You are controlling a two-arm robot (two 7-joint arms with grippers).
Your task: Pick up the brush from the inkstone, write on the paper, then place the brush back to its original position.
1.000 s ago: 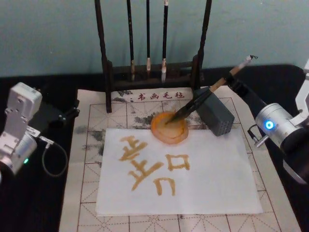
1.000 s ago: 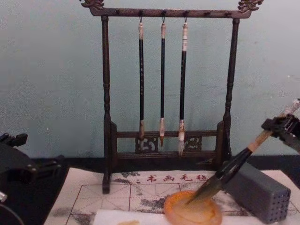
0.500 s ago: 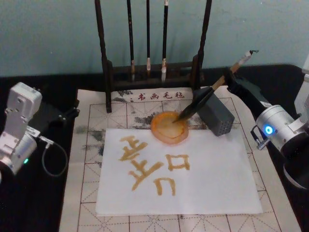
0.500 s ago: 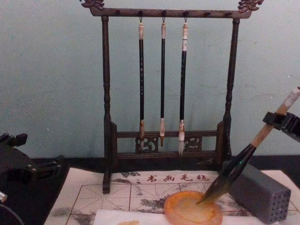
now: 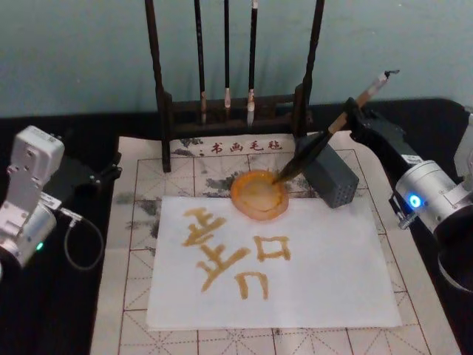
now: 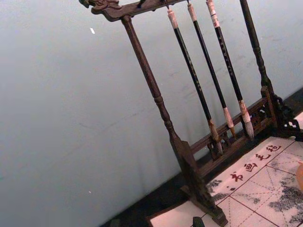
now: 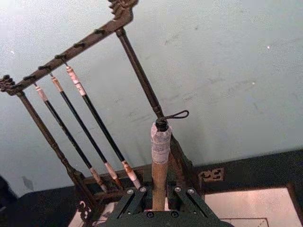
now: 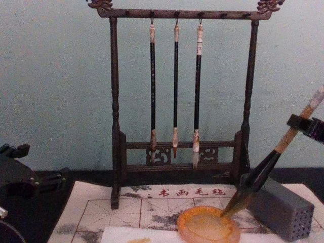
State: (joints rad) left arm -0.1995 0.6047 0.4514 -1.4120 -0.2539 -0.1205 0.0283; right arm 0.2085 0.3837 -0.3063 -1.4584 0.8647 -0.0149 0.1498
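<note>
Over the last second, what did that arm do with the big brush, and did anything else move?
The right gripper, clamped on the brush, tilted it more upright and dragged its tip from the middle of the inkstone to its right edge. The paper, rack and left gripper stayed put.

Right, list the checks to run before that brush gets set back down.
1. Grip: right hand shut on the handle of the large tan-and-black calligraphy brush. Ok.
2. Tip position: bristles at the right rim of the round orange-amber inkstone dish. Ok.
3. Writing finished: not yet, though amber characters are on the white paper.
4. Clearance from the grey rectangular block: the brush shaft passes just over it; whether they touch, cannot tell.
5. Left hand parked left of the mat, away from the dish. Ok.
</note>
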